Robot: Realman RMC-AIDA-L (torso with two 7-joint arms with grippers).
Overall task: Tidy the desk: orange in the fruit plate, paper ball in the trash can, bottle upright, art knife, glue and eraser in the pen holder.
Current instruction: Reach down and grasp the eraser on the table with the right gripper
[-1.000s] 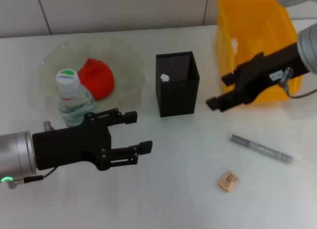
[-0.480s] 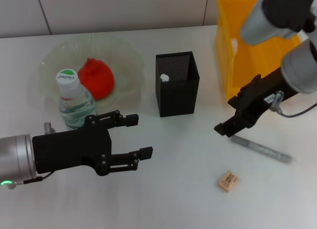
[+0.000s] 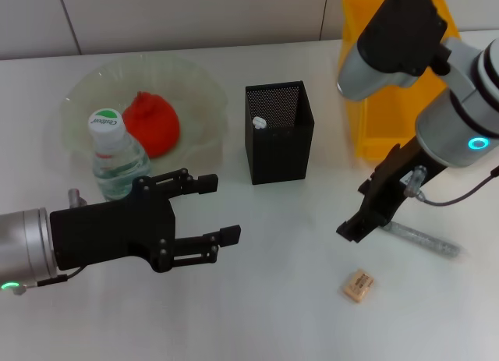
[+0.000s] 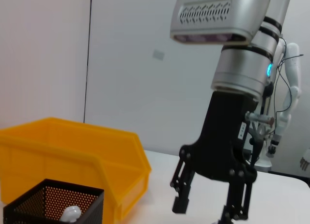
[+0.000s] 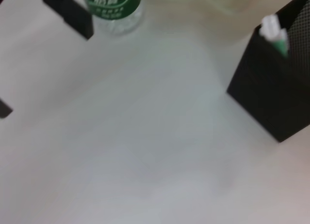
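My right gripper [image 3: 355, 217] hangs open just above the desk [image 3: 281, 299], over the near end of the grey glue [image 3: 425, 239]. The left wrist view shows it [image 4: 206, 209] with its fingers apart and nothing between them. The tan eraser [image 3: 359, 285] lies a little in front of it. The art knife's tip [image 3: 260, 122] pokes up inside the black pen holder [image 3: 279, 143]. The orange [image 3: 152, 123] sits in the fruit plate [image 3: 195, 84]. Beside it the bottle [image 3: 115, 154] stands upright. My left gripper [image 3: 220, 209] hovers open, right of the bottle. The paper ball is hidden.
The yellow trash can [image 3: 386, 119] stands at the back right, partly covered by my right arm. In the right wrist view the bottle [image 5: 112, 4] and the pen holder [image 5: 276, 93] frame a bare stretch of desk.
My right gripper has swung from in front of the trash can down and toward me, to the near end of the glue. The left arm has hardly moved.
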